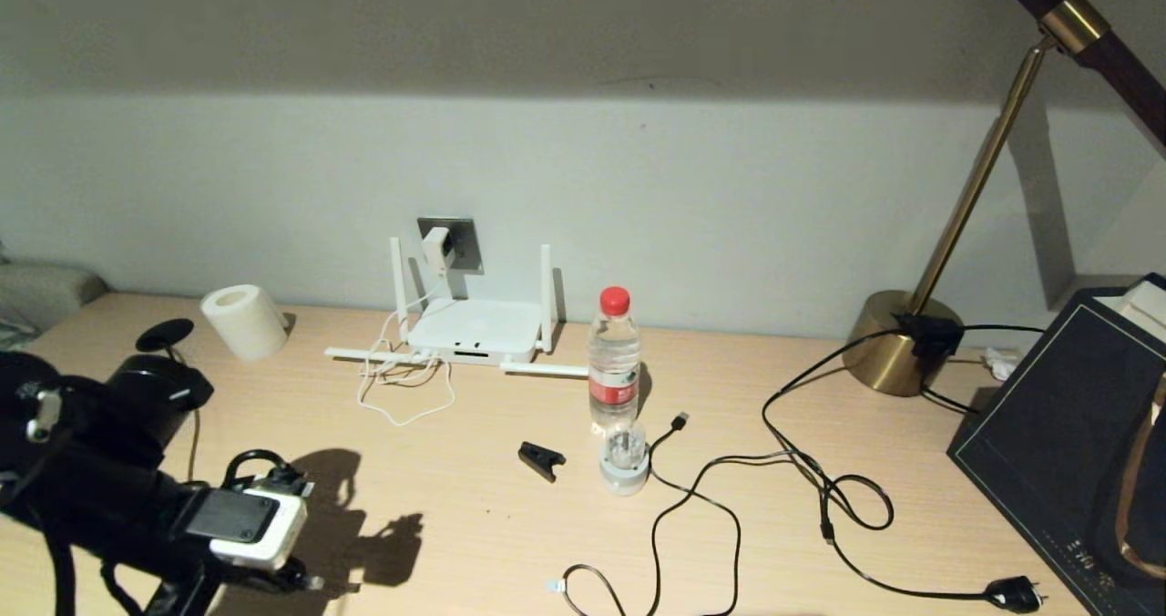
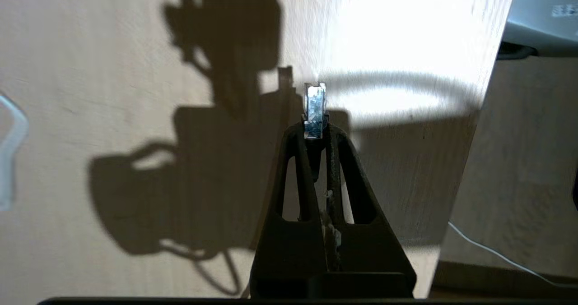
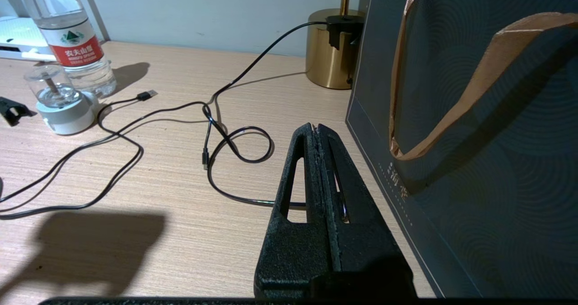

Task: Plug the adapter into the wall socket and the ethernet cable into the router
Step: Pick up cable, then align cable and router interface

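The white adapter (image 1: 438,247) sits plugged into the grey wall socket (image 1: 465,241), and its thin white cord loops down beside the white router (image 1: 474,329) against the wall. My left gripper (image 1: 310,583) (image 2: 314,131) hovers low over the table's front left, shut on the clear-tipped connector (image 2: 314,104) of the ethernet cable. The connector's tip sticks out past the fingertips; the cable itself is hidden behind the fingers. My right gripper (image 3: 318,127) is shut and empty above the table beside a dark bag (image 3: 474,160).
A water bottle (image 1: 613,361), a small clear-domed device (image 1: 625,461) and a black clip (image 1: 541,459) stand in front of the router. Thin black cables (image 1: 802,470) sprawl right of centre. A tissue roll (image 1: 244,321) lies back left, a brass lamp base (image 1: 897,343) back right.
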{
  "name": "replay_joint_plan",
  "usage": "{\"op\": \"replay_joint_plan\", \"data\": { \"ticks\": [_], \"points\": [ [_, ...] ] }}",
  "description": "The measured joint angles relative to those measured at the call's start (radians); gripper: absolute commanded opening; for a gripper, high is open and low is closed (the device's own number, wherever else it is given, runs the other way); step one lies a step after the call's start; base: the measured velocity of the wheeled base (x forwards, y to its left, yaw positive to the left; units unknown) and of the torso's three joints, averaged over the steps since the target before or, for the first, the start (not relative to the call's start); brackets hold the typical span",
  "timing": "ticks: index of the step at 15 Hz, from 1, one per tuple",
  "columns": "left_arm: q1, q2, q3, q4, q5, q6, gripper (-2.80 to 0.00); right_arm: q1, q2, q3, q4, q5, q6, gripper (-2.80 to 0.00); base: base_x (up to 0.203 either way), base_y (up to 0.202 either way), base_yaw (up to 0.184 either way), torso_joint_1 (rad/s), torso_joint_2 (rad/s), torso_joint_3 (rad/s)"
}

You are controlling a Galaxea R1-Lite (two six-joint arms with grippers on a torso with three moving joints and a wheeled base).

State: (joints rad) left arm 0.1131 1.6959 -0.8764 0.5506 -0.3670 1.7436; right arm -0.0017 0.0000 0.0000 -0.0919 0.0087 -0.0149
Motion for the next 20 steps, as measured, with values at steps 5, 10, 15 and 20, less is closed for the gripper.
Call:
{"op": "replay_joint_plan", "data": {
  "ticks": [5, 10, 15, 20],
  "points": [
    [-0.18, -0.041, -0.069, -0.069, -0.029, -0.151, -2.8, 0.0, 0.0, 0.0, 0.001, 0.0, 0.0, -2.8, 0.0, 0.0, 0.0, 0.0, 0.0, 0.0],
    [-0.398, -0.053, -0.255, -0.123, -0.008, -0.433, -2.8, 0.0, 0.0, 0.0, 0.001, -0.004, -0.008, -2.8, 0.0, 0.0, 0.0, 0.0, 0.0, 0.0],
    [-0.423, -0.044, -0.339, -0.249, 0.003, -0.475, -2.8, 0.0, 0.063, -0.163, 0.063, 0.067, 0.028, -2.8, 0.0, 0.0, 0.0, 0.0, 0.0, 0.0],
    [-0.479, -0.05, -0.425, -0.253, 0.004, -0.488, -2.8, 0.004, 0.542, -0.476, 0.168, 0.429, 0.192, 0.0, 0.0, 0.0, 0.0, 0.0, 0.0, 0.0]
  ]
}}
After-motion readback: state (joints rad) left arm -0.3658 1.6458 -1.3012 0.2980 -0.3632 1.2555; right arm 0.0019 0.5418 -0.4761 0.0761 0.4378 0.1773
